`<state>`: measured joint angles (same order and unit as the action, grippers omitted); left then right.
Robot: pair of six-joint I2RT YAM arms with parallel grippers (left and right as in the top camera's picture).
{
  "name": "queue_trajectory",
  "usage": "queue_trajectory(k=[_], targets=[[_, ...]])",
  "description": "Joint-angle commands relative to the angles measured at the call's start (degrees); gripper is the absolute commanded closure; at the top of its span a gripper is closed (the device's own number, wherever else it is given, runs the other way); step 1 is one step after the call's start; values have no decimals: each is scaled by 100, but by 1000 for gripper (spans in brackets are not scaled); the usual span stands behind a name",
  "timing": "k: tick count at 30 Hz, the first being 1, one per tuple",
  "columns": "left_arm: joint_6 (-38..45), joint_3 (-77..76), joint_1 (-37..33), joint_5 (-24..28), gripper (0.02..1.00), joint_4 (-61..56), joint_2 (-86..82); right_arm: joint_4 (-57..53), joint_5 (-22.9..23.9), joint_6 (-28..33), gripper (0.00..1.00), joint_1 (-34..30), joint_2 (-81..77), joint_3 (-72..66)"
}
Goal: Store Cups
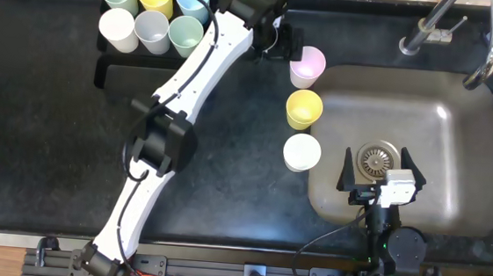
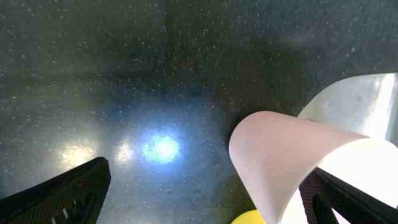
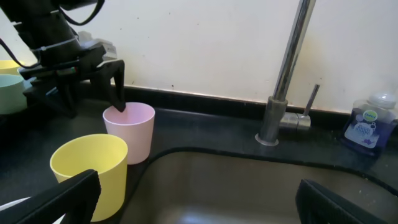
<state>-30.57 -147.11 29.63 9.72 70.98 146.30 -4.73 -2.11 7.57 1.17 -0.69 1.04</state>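
Observation:
A pink cup (image 1: 307,65) stands upright on the dark counter at the sink's back left corner, with a yellow cup (image 1: 303,108) and a white cup (image 1: 302,151) in a row in front of it. My left gripper (image 1: 283,46) is open at the pink cup (image 2: 280,162): one finger dips inside its rim and the other stays well outside. From the right wrist view, the left gripper (image 3: 93,102) hangs over the pink cup (image 3: 130,130), beside the yellow cup (image 3: 90,168). Over the sink my right gripper (image 1: 376,170) stands open, holding nothing.
Several cups (image 1: 152,29) stand in two rows on a black rack (image 1: 102,65) at the counter's back left. The steel sink (image 1: 443,109) has a faucet (image 3: 286,81) behind it and a soap bottle (image 3: 370,121) to the right. A wall bounds the back.

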Motion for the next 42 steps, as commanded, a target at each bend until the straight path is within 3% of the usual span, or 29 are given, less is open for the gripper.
queue_trajectory(k=[1, 2, 4, 6, 8, 16, 24, 28, 34, 42], targets=[[-103, -149, 109, 138, 18, 46, 173, 33, 24, 15, 5, -7, 37, -74], [-103, -149, 111, 138, 84, 39, 175, 35, 24, 15, 5, -7, 37, -74], [-103, -149, 109, 133, 373, 20, 175, 33, 24, 15, 3, -7, 37, -74], [-101, -149, 111, 133, 829, -20, 175, 33, 24, 15, 5, -7, 37, -74], [-101, -149, 109, 136, 982, -83, 175, 33, 24, 15, 5, -7, 37, -74], [-177, -192, -22, -2, 982, -160, -269, 33, 24, 15, 5, -7, 37, -74], [-909, -105, -1005, -1373, 982, 1272, -2127, 33, 24, 15, 7, -7, 37, -74], [-1049, 916, -1882, -1886, 982, 1397, -3314, 33, 24, 15, 5, -7, 37, -74], [-1051, 3871, -3180, -1580, 982, 105, -4787, 33, 24, 15, 5, -7, 37, -74], [-1156, 5320, -3652, -1539, 982, -791, -4758, 33, 24, 15, 7, -7, 37, -74]])
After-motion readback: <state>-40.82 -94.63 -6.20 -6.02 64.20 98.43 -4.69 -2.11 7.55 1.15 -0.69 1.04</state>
